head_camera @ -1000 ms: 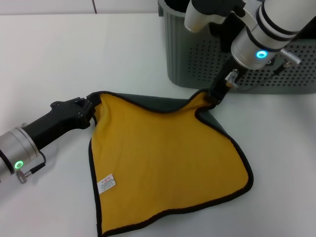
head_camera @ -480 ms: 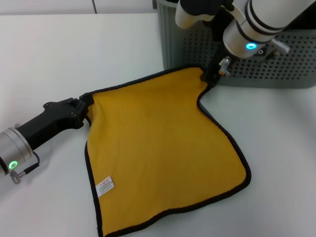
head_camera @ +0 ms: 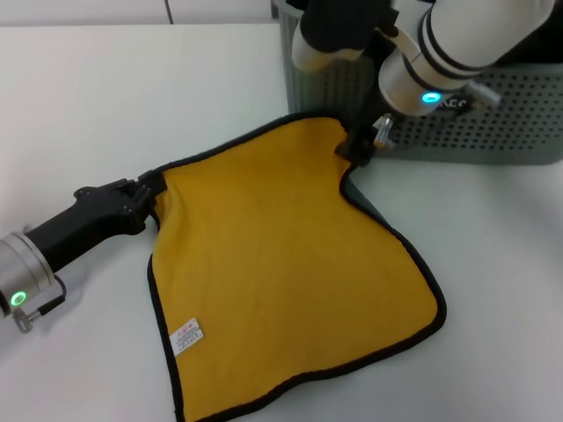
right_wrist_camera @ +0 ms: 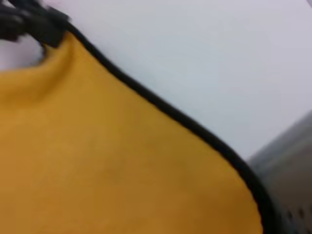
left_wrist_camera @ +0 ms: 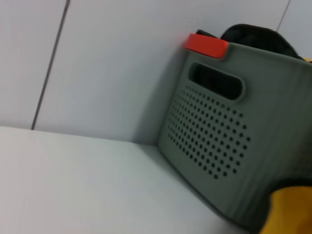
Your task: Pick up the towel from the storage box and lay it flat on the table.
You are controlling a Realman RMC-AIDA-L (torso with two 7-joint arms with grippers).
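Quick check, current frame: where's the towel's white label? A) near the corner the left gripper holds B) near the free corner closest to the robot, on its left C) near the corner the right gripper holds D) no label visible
B: the white label sits on the towel by its near left corner, away from the left gripper and right gripper.

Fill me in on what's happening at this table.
Both arms are spreading the towel, yellow side up, on the table. The left gripper is shut on one corner and the right gripper on the far corner beside the storage box. Most of the cloth already lies flat; neither corner is released yet.
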